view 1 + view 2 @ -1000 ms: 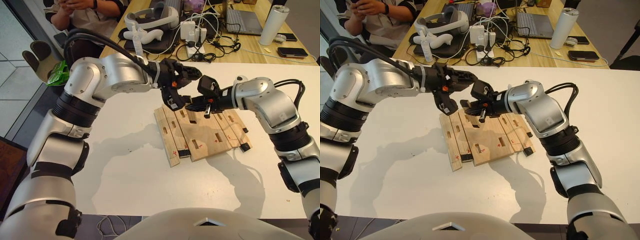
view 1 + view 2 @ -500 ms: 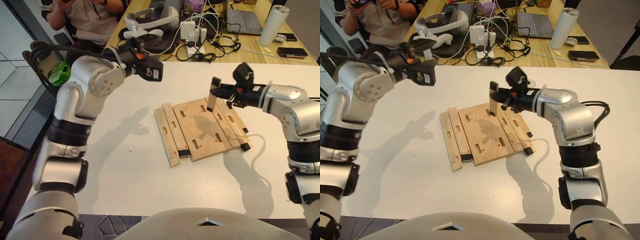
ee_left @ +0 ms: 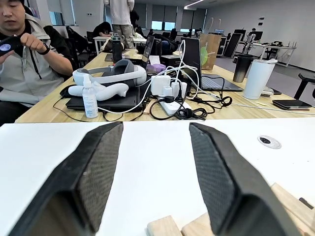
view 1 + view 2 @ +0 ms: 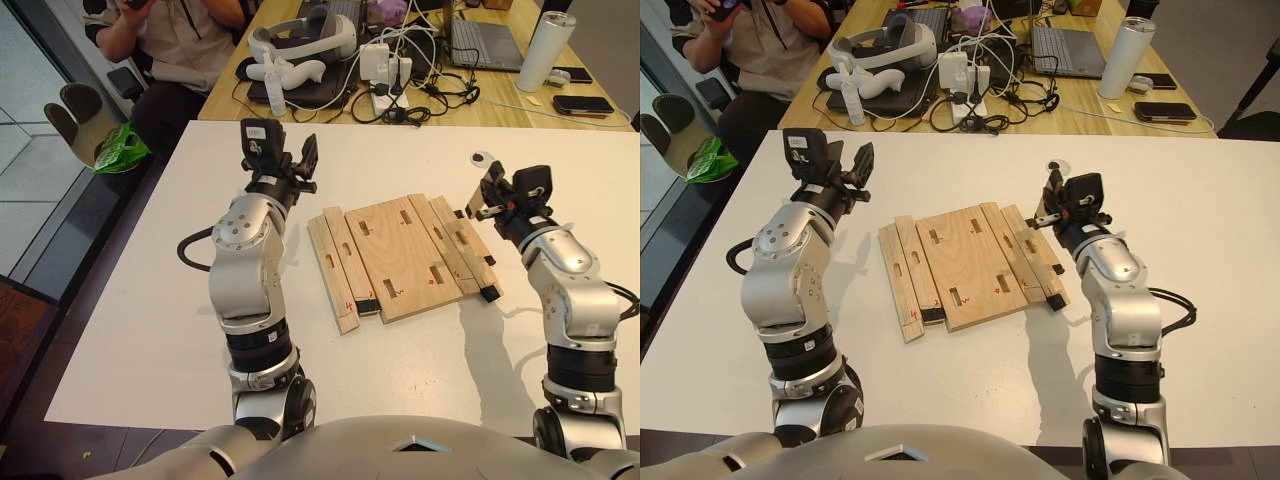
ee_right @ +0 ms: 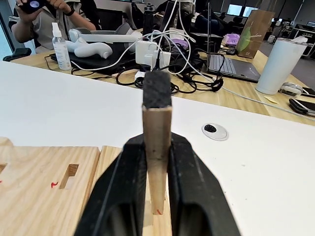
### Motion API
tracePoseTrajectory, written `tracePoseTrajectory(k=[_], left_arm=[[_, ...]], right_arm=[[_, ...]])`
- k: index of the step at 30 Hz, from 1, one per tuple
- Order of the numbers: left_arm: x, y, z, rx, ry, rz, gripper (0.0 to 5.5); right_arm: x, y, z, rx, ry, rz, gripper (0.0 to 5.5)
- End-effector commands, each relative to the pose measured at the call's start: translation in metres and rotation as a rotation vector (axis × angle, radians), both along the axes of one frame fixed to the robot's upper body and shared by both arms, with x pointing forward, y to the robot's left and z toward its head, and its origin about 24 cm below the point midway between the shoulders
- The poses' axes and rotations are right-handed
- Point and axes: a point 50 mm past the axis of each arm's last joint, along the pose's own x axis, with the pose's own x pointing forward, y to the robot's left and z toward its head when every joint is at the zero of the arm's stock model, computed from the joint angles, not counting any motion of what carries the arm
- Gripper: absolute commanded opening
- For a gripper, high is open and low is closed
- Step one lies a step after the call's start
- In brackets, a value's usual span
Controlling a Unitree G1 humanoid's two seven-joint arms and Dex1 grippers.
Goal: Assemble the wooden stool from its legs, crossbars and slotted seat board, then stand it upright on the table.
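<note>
Well, from where I sit the stool is barely started. Nearest me on the bench (image 4: 420, 370), the seat board (image 4: 400, 255) lies flat with its slots (image 4: 390, 288) facing up and nothing fitted into them. Two slats (image 4: 332, 262) lie flat, touching its left edge. Two bars (image 4: 462, 242) lie flat against its right edge, one with a black end (image 4: 489, 294) pointing toward me. I see no joint made anywhere, so I judge that every leg and crossbar is yet to be seated, and the standing-up comes after that.

One part is off the bench. My right hand (image 5: 156, 147) is clamped on a wooden stick (image 5: 157, 118), with a finger pressed on each flat side. The stick stands upright with its black cap (image 5: 157, 89) on top. I cannot tell whether it is a leg or a crossbar. The hand hangs just past the far right corner of the laid-out parts, above the bench and clear of the board.

My left hand (image 4: 837, 160) is on the other side, raised near the far left of the parts. Its fingers (image 3: 91, 172) are spread wide apart, holding and touching nothing, with bare bench between them.

Farther off is a wooden desk (image 4: 500, 100) butted against the bench. It carries a headset (image 4: 303, 40), a tangle of cables and a tumbler (image 4: 545, 50), all well apart from the stool parts.
</note>
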Motion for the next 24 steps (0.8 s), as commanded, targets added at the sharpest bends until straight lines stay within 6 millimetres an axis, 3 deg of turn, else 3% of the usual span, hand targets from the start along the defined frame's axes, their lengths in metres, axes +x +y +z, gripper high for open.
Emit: tracePoseTrajectory(k=[1,14,24], left_arm=[[-0.004,-0.004,-0.004,-0.092,0.056,0.026,2.48],[-0.011,-0.003,-0.012,-0.170,0.134,0.078,2.48],[-0.008,-0.004,-0.008,-0.166,0.128,0.072,2.48]], right_arm=[[-0.005,0.008,-0.002,-0.021,-0.005,0.070,0.39],[-0.030,0.010,-0.012,-0.066,0.110,0.103,0.39],[-0.020,0.008,0.003,-0.081,0.044,0.090,0.39]])
